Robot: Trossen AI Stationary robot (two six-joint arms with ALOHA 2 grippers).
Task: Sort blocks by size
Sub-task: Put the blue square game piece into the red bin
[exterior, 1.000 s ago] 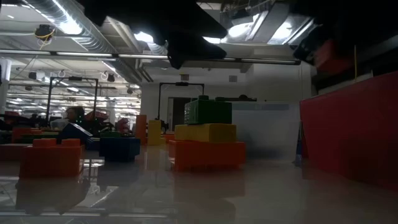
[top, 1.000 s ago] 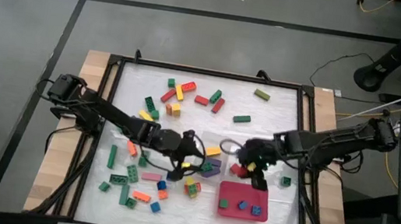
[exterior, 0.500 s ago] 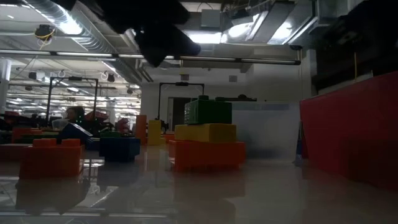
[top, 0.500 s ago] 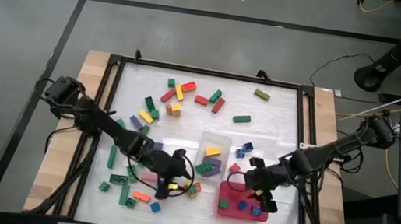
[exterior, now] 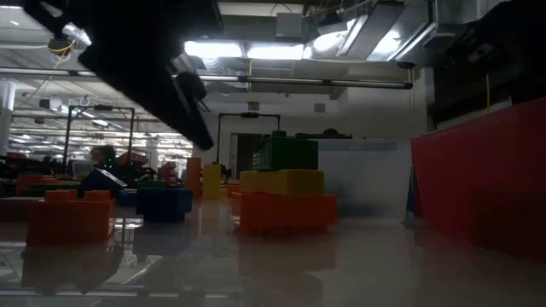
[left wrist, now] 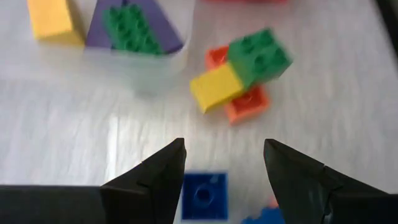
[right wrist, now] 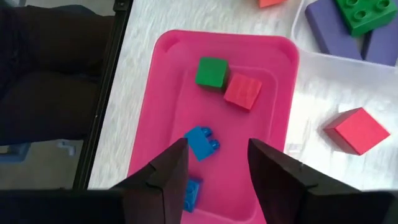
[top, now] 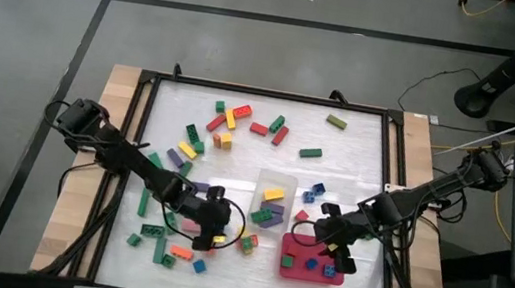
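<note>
Two arms are working low over the white mat (top: 234, 166). I'm seeing the left gripper (left wrist: 222, 163) hanging with fingers spread wide and nothing between them, directly over a small blue block (left wrist: 203, 195). Just beyond it, a green block (left wrist: 259, 55), a yellow block (left wrist: 214, 87) and an orange block (left wrist: 247, 104) are sitting bunched together, touching. In the high view that gripper (top: 212, 227) is sitting near the front-middle of the mat, beside the scattered blocks.

I'm seeing the right gripper (right wrist: 216, 160) hovering above the red tray (right wrist: 168, 93), fingers parted, gripping nothing. Inside the tray, a green square block (right wrist: 211, 71) and a red square block (right wrist: 242, 91) are lying side by side, with two blue blocks (right wrist: 201, 142) nearer the fingers. Another red block (right wrist: 356, 129) is resting on the mat just outside the tray. In the high view this gripper (top: 332, 237) is over the tray's (top: 289, 244) back edge.

Behind the tray, the clear tub (top: 277, 182) is holding purple long blocks (right wrist: 328, 28) with a green one (right wrist: 359, 14) on top, plus a yellow one (top: 274, 195). More blocks (top: 231, 118) are lying loose toward the mat's back-left.
</note>
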